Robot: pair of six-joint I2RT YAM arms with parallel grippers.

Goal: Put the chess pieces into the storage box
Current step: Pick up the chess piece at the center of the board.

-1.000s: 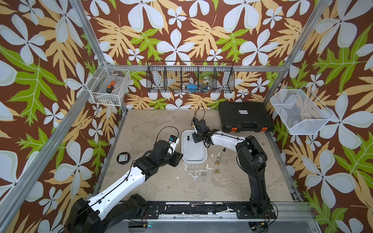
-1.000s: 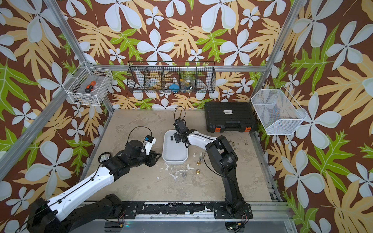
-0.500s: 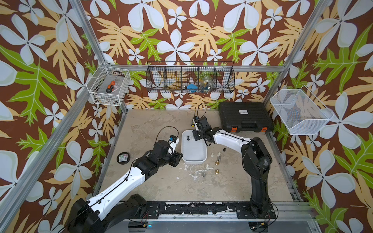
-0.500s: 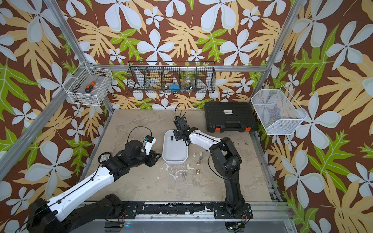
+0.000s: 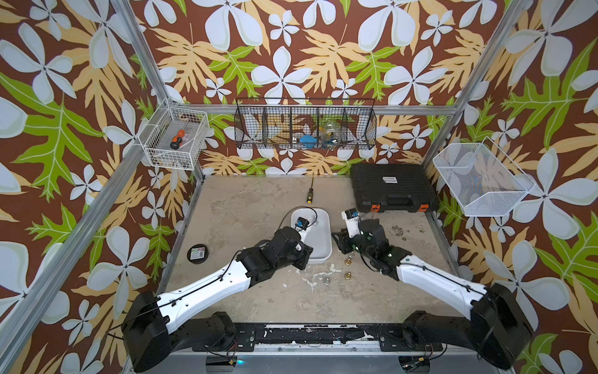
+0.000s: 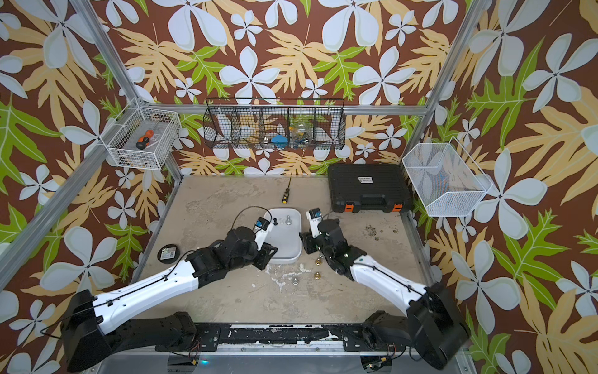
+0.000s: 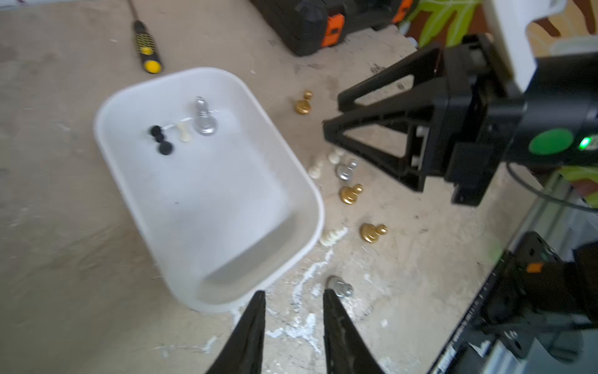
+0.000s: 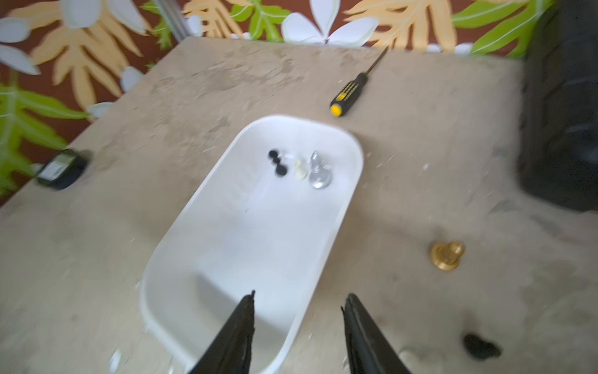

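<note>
Fingers (image 7: 249, 330) parted, raised beside storage box (image 7: 210, 210)

Left arm (image 5: 207, 285) and right arm (image 5: 437, 281) had white link shells, black joints, thin black cables (image 5: 223, 275) clipped on. Right pincer (image 7: 332, 113) was black, triangular-ribbed; green button (image 7: 549, 142) and lit LED (image 7: 585, 142) behind it.
</note>
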